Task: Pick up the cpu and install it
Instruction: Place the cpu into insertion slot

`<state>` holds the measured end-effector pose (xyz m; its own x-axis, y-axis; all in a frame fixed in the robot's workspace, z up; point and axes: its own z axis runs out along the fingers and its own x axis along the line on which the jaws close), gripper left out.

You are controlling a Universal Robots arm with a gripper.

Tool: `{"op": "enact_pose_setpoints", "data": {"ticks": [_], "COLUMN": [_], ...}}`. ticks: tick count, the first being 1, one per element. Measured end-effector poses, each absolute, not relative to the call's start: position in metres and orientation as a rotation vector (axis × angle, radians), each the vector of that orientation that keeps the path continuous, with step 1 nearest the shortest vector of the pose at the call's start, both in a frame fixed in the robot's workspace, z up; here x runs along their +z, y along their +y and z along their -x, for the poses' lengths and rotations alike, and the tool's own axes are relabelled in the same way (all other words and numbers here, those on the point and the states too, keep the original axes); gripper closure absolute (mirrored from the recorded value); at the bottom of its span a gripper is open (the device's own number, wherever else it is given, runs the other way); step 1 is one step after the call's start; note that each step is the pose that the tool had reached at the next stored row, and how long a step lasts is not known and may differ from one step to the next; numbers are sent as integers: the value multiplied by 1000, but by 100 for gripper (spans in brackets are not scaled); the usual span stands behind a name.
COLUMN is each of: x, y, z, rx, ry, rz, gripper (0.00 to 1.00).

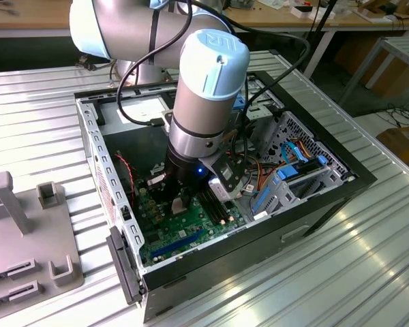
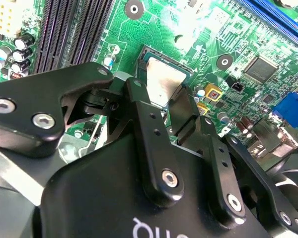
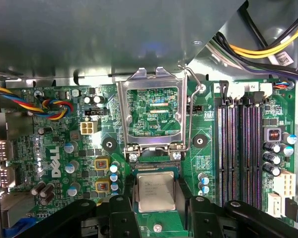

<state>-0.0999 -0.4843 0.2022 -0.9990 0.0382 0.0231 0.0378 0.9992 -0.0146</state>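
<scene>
Gripper clamped on the cpu, down at the open socket

I see the black two-finger gripper [image 3: 156, 201] closed on the small flat square silver-grey cpu [image 3: 156, 192], one black finger [image 3: 120, 213] against each of two opposite edges; the second wrist view agrees, chip [image 2: 162, 82] pinched between the fingers. The cpu sits directly over the square socket [image 3: 155, 167] on the green motherboard [image 3: 54, 148]; I can't tell if it's seated or just above. The silver metal load frame [image 3: 151, 106] is flipped open beside the socket, with the wire lever [image 3: 190, 114] along its side. Long black memory slots [image 3: 241, 148] run near the socket. In the exterior view the grey-and-blue arm [image 1: 208, 82] reaches down into the open black computer case [image 1: 327, 197] on the ribbed metal table [image 1: 313, 272]
</scene>
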Motion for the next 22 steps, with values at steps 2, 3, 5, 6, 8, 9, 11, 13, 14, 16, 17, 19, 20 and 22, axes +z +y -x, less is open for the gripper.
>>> {"op": "enact_pose_setpoints", "data": {"ticks": [2,3,5,6,8,9,11,13,14,16,17,19,20,22], "x": [202,202,202,202,202,202,202,202,202,202,202,202,202,202], "y": [-484,-484,-484,-484,-484,-484,-484,-484,-484,-484,-484,-484,-484,-484], "z": [100,100,100,100,99,99,99,99,99,99,99,99,99,99], "rx": [22,22,22,22,22,22,22,22,22,22,22,22,22,22], "ry": [-3118,-3118,-3118,-3118,-3118,-3118,-3118,-3118,-3118,-3118,-3118,-3118,-3118,-3118], "rz": [59,59,59,60,59,59,59,59,59,59,59,59,59,59], "gripper": [56,56,56,56,56,56,56,56,56,56,56,56,56,55]}}
